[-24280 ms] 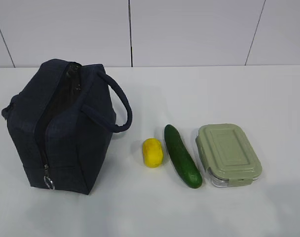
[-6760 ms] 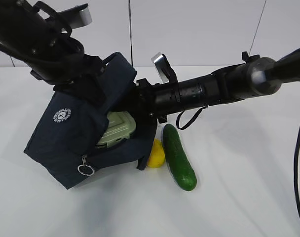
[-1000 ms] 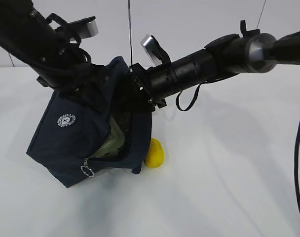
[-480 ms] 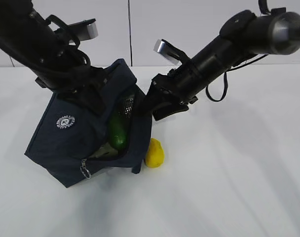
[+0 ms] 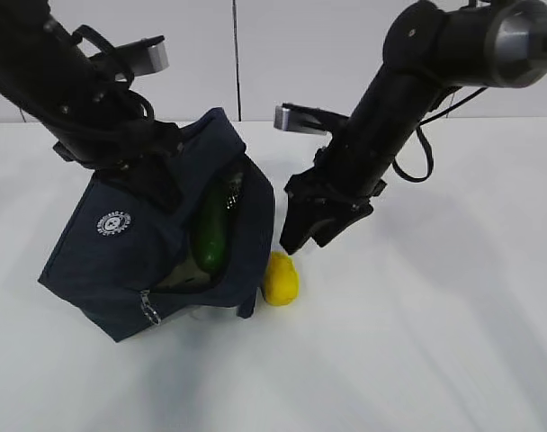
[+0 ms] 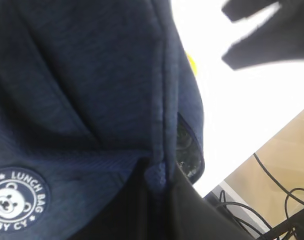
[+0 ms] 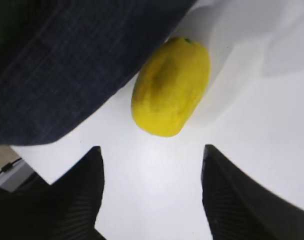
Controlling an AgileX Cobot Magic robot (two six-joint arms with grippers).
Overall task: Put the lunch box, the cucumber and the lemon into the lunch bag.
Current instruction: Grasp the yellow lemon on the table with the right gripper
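Resting on white table [image 5: 435, 360] | lemon [image 5: 280, 278] | pale wall panels [image 5: 300, 54] behind

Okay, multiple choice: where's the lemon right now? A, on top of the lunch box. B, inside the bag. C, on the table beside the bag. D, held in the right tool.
C: the lemon lies on the table right beside the bag, while the right tool hangs open above it, gripping nothing.
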